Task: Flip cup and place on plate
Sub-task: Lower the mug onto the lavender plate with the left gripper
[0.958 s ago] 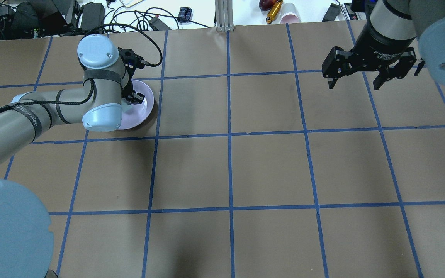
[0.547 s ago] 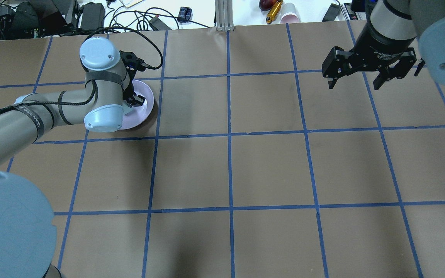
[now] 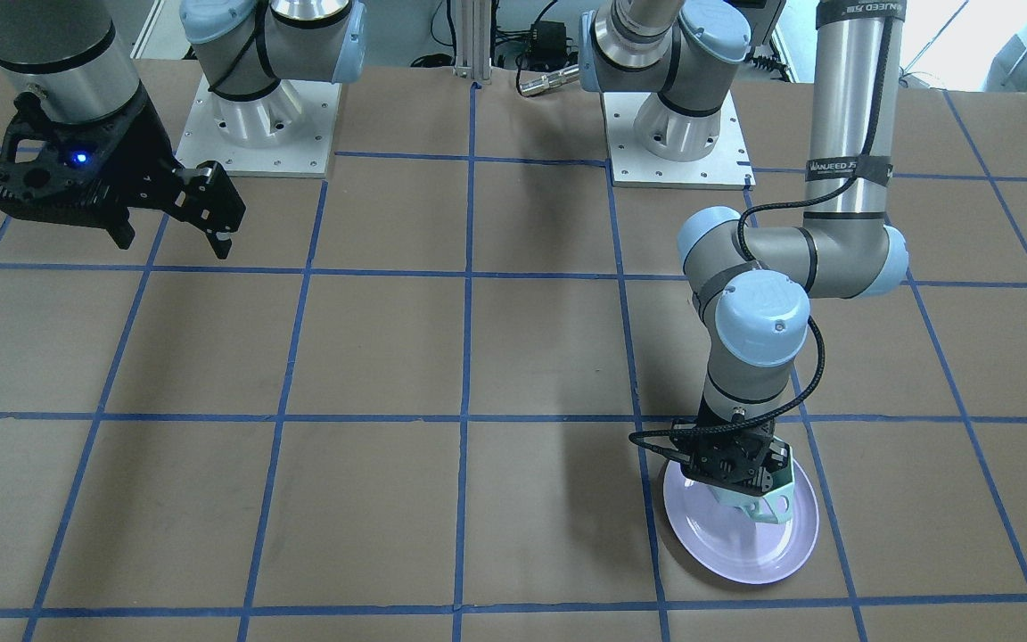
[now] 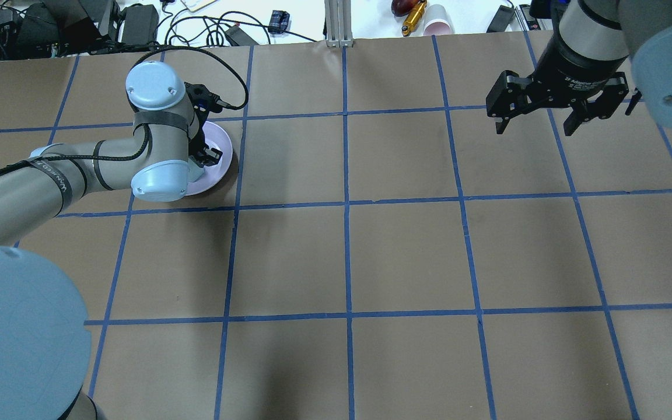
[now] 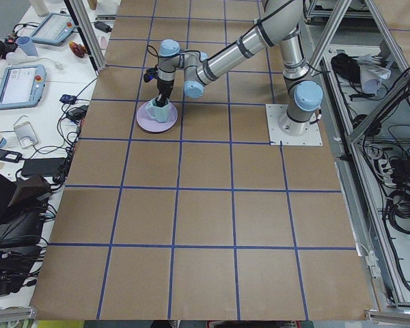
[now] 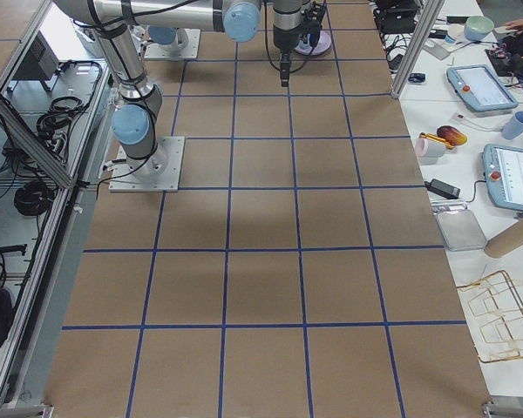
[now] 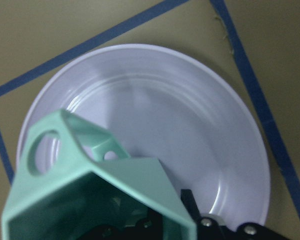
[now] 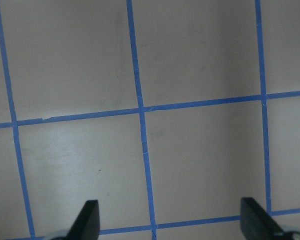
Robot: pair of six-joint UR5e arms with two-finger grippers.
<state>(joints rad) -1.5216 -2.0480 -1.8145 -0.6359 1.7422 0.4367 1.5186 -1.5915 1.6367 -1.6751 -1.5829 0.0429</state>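
The mint-green cup is being let go by my left gripper, which is opening around its wall. The cup is upright, mouth up, over the near-centre of the lavender plate. In the left wrist view the cup shows its dark teal inside and angular handle, with the plate right below. I cannot tell whether the cup touches the plate. In the overhead view my wrist hides the cup and only part of the plate shows. My right gripper is open and empty, far off to the right.
The table is brown paper with a blue tape grid. Cables, a pale cup and tools lie beyond its far edge. The right wrist view shows only bare table under the open fingers.
My left arm has lowered slightly over the plate, and is letting go of the cup. The right arm has not moved.
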